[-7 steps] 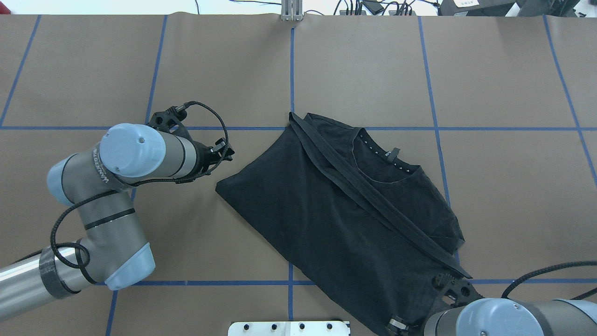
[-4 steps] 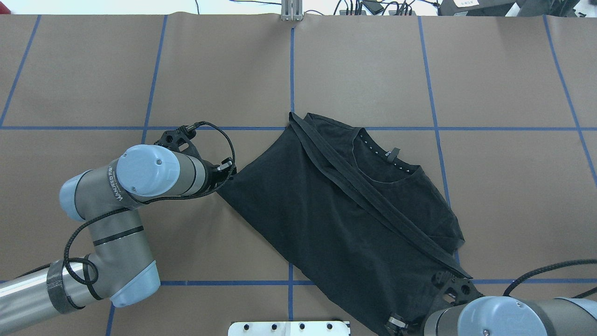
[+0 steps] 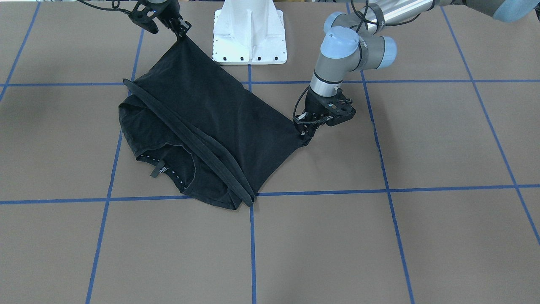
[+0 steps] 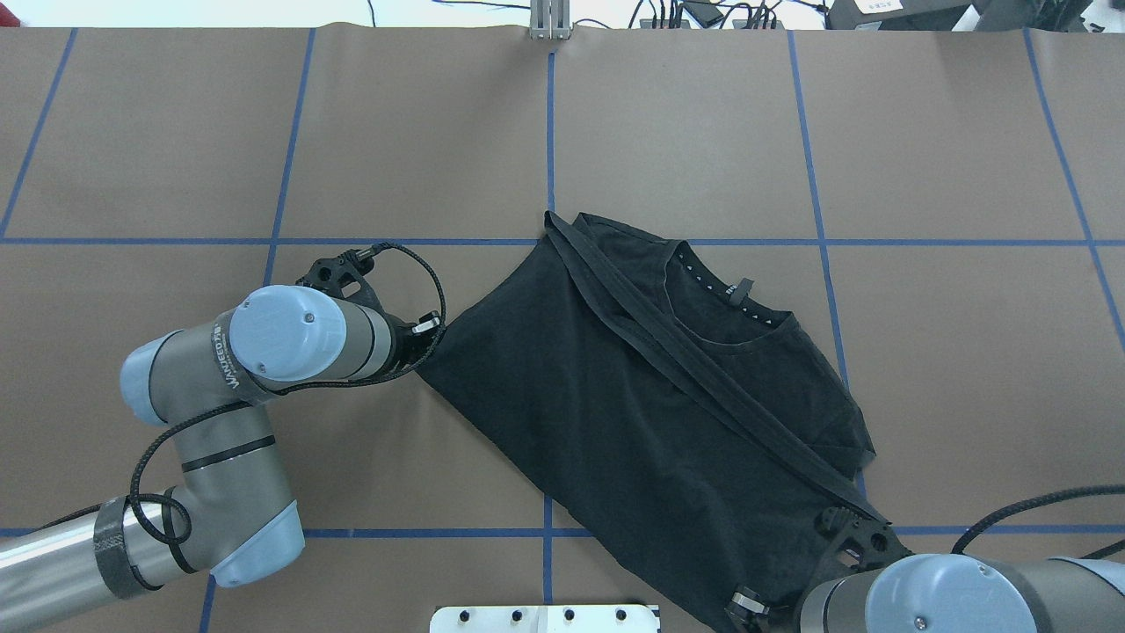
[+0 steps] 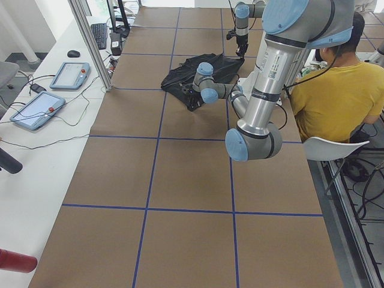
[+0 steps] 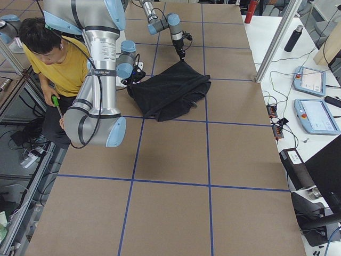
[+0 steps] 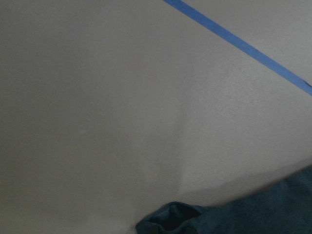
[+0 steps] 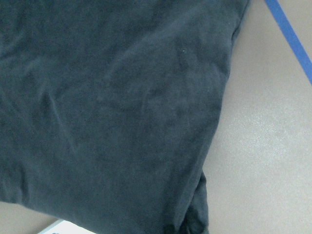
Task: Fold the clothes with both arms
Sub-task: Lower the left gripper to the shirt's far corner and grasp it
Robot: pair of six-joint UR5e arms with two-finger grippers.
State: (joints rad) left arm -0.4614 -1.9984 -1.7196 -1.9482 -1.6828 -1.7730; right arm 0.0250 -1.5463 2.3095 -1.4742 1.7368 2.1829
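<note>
the black t-shirt (image 4: 562, 396) lies near the middle of the brown table (image 4: 967, 352), plain side up, one half folded over on a slant so its hem band crosses beside the collar, which points away from the robot. the right gripper (image 3: 182, 30) sits at the corner nearest the white base (image 3: 249, 38), cloth drawn up to a point and pinched in its fingers. the left gripper (image 3: 305, 133) touches the opposite corner; i cannot tell from here whether its jaws have closed on the fabric.
</note>
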